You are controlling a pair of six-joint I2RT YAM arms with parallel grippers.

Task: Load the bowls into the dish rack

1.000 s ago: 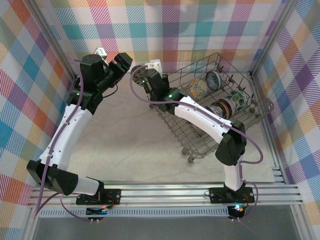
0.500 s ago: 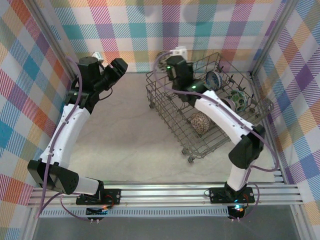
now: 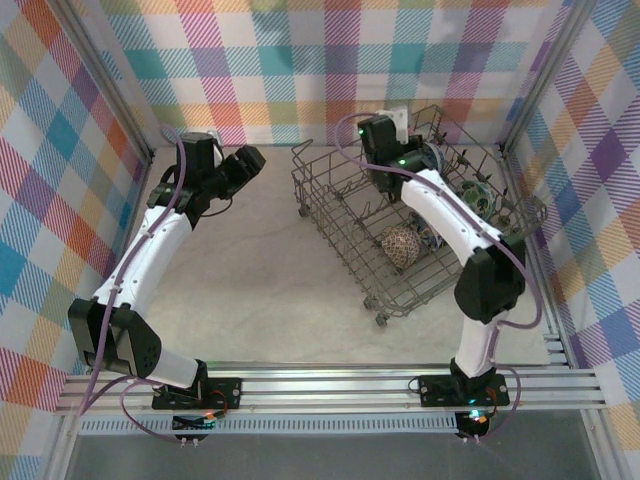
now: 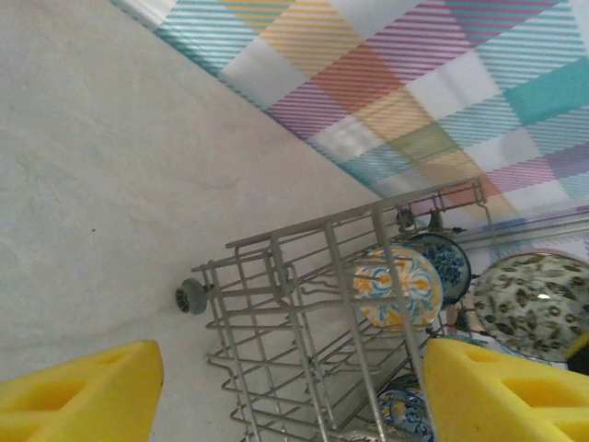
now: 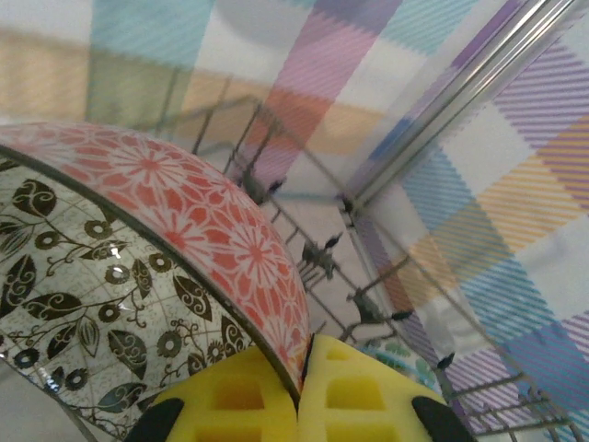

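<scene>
Right gripper [image 5: 300, 391], yellow foam, on glossy round leaf-patterned ceramic bowl [image 5: 92, 267].

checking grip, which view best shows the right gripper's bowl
Right wrist: the bowl is close up, rim pinched by the right gripper. Top view: the arm covers it. Left wrist: possibly its leafy inside.

Records left end effector [image 4: 290, 391] spread wide, yellow fingers [image 4: 78, 396] at both lower corners. Finds dish rack [image 4: 313, 313] standing on pale counter [image 4: 101, 184], beside plaid wall [image 4: 405, 83]. Notes bowls on edge inside: orange-blue bowl [image 4: 398, 287], dark blue bowl [image 4: 449, 262] just behind; leaf-patterned bowl [image 4: 534, 304] rightmost, held by right gripper. Logs caster [image 4: 189, 296] at rack's corner.
</scene>
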